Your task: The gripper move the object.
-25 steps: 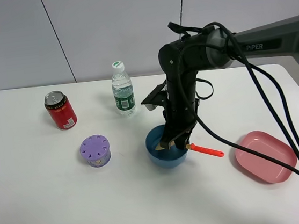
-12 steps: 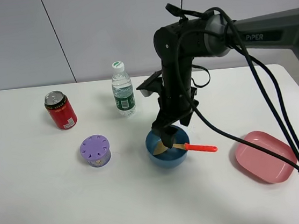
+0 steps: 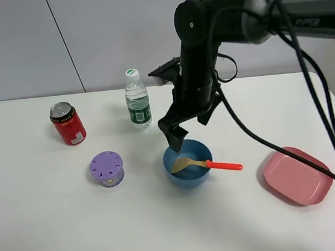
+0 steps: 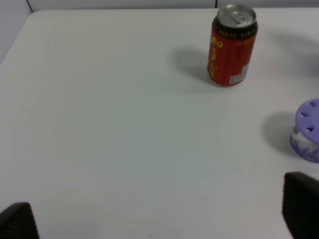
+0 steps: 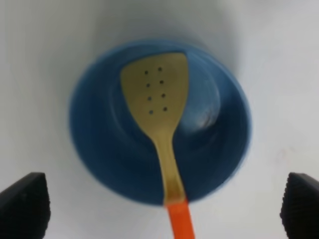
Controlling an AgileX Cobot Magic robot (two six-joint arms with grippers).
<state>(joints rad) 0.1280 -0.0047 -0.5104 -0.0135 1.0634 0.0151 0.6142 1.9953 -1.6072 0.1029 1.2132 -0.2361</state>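
The object, a toy spatula (image 3: 203, 165) with a pale-yellow blade and a red-orange handle, lies in a blue bowl (image 3: 189, 179). Its blade rests inside and its handle sticks out over the rim to the right. My right gripper (image 3: 174, 140) hangs just above the bowl's far-left rim, open and holding nothing. The right wrist view looks straight down on the spatula (image 5: 157, 99) and the bowl (image 5: 97, 149), with the right gripper (image 5: 162, 206) spread wide on either side. My left gripper (image 4: 159, 214) stands open over bare table and does not show in the exterior view.
A red can (image 3: 67, 123) (image 4: 232, 45) stands at the back left and a water bottle (image 3: 137, 101) behind the bowl. A purple lidded pot (image 3: 106, 169) (image 4: 309, 130) sits left of the bowl. A pink plate (image 3: 297, 175) lies at the right.
My right gripper opened, let go of the spatula and rose out of the bowl. The spatula settled with its blade in the bowl and its handle over the rim.
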